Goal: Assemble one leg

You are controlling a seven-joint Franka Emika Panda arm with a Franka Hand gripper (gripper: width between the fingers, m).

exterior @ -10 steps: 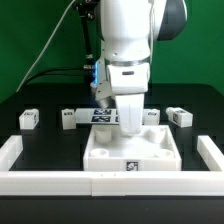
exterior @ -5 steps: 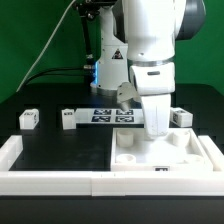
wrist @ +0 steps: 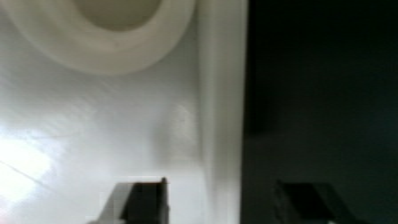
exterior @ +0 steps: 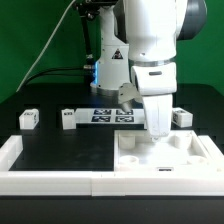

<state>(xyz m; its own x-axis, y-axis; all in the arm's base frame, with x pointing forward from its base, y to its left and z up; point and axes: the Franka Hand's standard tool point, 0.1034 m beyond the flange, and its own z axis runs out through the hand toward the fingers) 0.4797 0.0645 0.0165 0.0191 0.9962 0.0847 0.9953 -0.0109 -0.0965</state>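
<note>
The large white square panel [exterior: 168, 157] lies flat in the front corner at the exterior view's right, against the white rails. My gripper [exterior: 158, 130] hangs over its rear part. In the wrist view the gripper [wrist: 226, 202] is open and straddles the panel's straight edge [wrist: 217, 110]: one finger [wrist: 143, 203] is over the white panel, the other [wrist: 313, 203] over the black table. A round recess [wrist: 125, 25] of the panel shows ahead. Four small white legs stand behind: two [exterior: 28, 118] [exterior: 68, 119] at the left, two [exterior: 181, 117] at the right.
The marker board [exterior: 108, 116] lies behind the gripper by the arm's base. A low white rail [exterior: 50, 180] runs along the front, with side rails at the left [exterior: 8, 150] and right [exterior: 212, 148]. The table top [exterior: 60, 150] is black.
The arm and the panel moved together to the exterior view's right, the panel ending in the front right corner. In the last half second almost nothing has moved.
</note>
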